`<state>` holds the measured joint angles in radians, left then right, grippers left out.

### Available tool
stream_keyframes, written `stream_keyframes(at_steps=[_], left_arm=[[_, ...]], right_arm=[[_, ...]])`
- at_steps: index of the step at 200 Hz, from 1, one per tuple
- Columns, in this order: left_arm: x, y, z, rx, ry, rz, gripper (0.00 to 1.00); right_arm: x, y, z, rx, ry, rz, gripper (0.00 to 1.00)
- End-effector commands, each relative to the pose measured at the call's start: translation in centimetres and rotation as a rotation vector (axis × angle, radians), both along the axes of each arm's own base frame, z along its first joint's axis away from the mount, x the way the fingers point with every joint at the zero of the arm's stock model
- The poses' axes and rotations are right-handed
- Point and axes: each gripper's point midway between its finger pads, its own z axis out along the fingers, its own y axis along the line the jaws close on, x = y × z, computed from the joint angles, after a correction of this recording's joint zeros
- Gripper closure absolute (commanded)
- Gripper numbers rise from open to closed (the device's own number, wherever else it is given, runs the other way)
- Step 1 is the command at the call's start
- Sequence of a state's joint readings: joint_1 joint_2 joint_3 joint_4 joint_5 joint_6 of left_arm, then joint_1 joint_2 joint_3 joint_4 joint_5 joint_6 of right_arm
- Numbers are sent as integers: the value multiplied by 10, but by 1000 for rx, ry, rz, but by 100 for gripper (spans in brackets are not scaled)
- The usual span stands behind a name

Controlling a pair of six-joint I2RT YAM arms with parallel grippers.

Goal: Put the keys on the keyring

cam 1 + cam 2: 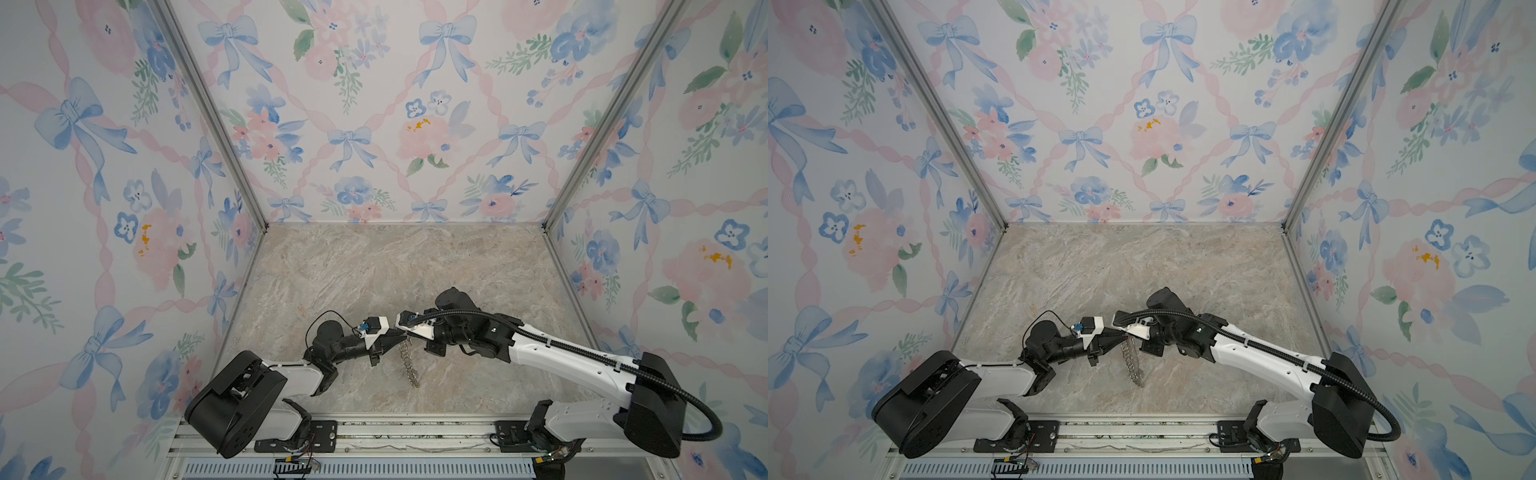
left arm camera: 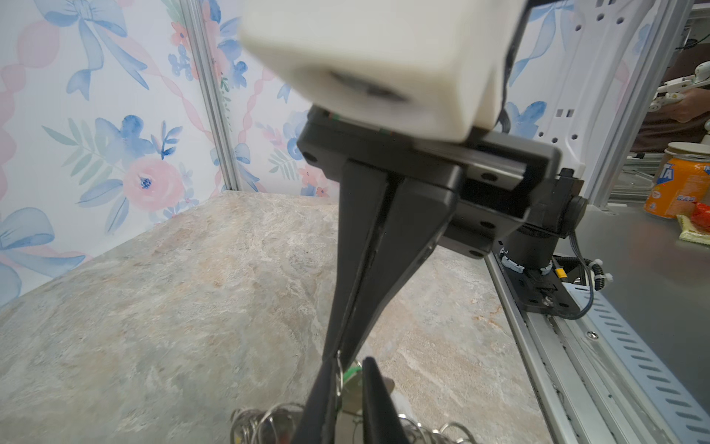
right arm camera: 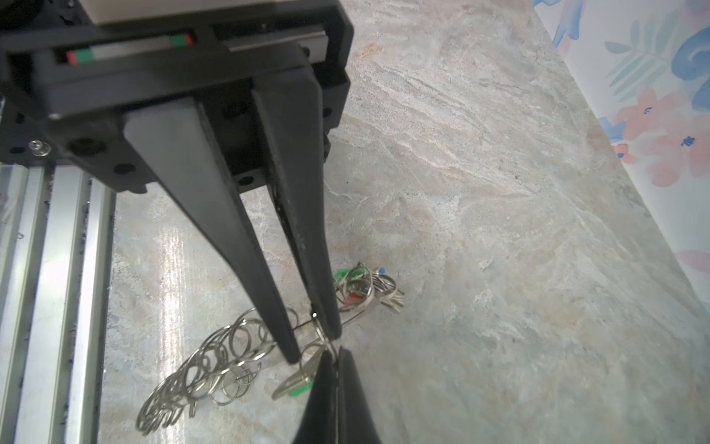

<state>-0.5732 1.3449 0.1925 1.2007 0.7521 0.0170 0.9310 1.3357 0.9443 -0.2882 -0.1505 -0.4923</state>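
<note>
We record: keyring (image 1: 409,365) held up above table (image 1: 374,270), lower centre in both top views; left gripper (image 1: 398,338) at its upper end from the left, right gripper (image 1: 409,337) from the right; keys (image 3: 361,286) just beside it.

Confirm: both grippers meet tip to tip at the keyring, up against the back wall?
Wrong place. Both top views show the left gripper and right gripper meeting tip to tip at the keyring in the front half of the table, far from the back wall.
</note>
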Motion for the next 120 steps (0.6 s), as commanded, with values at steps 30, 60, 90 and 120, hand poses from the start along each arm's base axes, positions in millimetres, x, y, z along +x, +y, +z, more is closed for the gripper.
stream_keyframes(at_steps=[30, 60, 90, 120], left_arm=[[-2, -3, -7, 25, 8, -31, 84], [-3, -4, -7, 25, 13, -40, 85], [-3, -5, -8, 26, 18, -44, 83], [-1, -6, -10, 29, 33, -40, 84]], right_arm=[[-3, -7, 7, -59, -51, -2, 100], [-7, -3, 12, -41, -60, 15, 100], [-9, 1, 15, -22, -62, 26, 100], [-15, 6, 17, 5, -56, 54, 100]])
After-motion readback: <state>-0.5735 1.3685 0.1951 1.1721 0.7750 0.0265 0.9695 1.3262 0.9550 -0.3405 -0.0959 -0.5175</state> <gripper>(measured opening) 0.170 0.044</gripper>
